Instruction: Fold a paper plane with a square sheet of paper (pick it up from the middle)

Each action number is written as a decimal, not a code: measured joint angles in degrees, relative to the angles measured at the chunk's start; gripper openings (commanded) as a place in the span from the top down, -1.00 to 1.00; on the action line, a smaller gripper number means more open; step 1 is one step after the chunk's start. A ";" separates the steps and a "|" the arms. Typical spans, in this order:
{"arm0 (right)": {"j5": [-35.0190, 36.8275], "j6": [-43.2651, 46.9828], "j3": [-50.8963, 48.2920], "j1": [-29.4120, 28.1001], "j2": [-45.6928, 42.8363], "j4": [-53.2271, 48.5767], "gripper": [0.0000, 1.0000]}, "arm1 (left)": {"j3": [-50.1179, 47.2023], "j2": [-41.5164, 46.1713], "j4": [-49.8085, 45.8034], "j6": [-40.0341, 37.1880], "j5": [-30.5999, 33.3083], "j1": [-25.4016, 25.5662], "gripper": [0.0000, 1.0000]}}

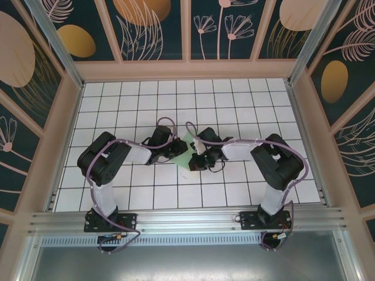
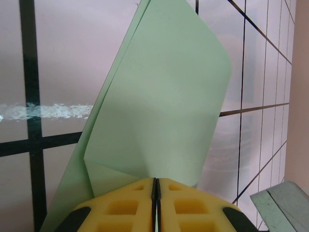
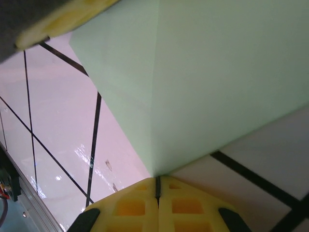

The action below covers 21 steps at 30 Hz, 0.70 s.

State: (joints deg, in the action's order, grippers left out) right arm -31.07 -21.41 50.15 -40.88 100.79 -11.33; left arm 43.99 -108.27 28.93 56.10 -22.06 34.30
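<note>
The pale green sheet of paper (image 1: 183,153) is partly folded and lying between the two grippers at the middle of the tiled table. In the left wrist view the paper (image 2: 164,96) extends from my left gripper (image 2: 155,182), whose yellow fingers are pressed shut on its lower edge; a folded flap shows at lower left. In the right wrist view the paper (image 3: 207,77) shows a centre crease running down into my right gripper (image 3: 157,180), shut on its corner. In the top view the left gripper (image 1: 166,147) and right gripper (image 1: 198,157) flank the sheet.
White grid tiles (image 1: 176,105) cover the table, walled by beige frames and dark floral panels. The other gripper's yellow finger (image 3: 63,21) shows at the upper left of the right wrist view. An aluminium rail (image 1: 187,219) runs along the near edge.
</note>
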 measured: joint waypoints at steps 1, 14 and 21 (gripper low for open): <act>0.66 -0.15 -0.13 0.00 -1.01 -1.05 1.00 | 0.00 0.07 -0.02 -0.13 0.04 0.00 0.71; 8.48 -7.02 -1.46 8.90 -13.70 0.17 0.69 | 1.66 6.01 -6.60 -2.51 0.44 -0.24 0.56; 8.74 -9.57 -1.42 8.96 -9.33 2.25 0.58 | 1.75 8.59 -6.84 -3.08 -1.46 -0.22 0.60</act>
State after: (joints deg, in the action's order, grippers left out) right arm -22.33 -30.98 48.73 -31.92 91.46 -9.08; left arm 45.74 -99.68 22.09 53.01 -23.53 34.09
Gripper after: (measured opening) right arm 0.206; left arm 0.190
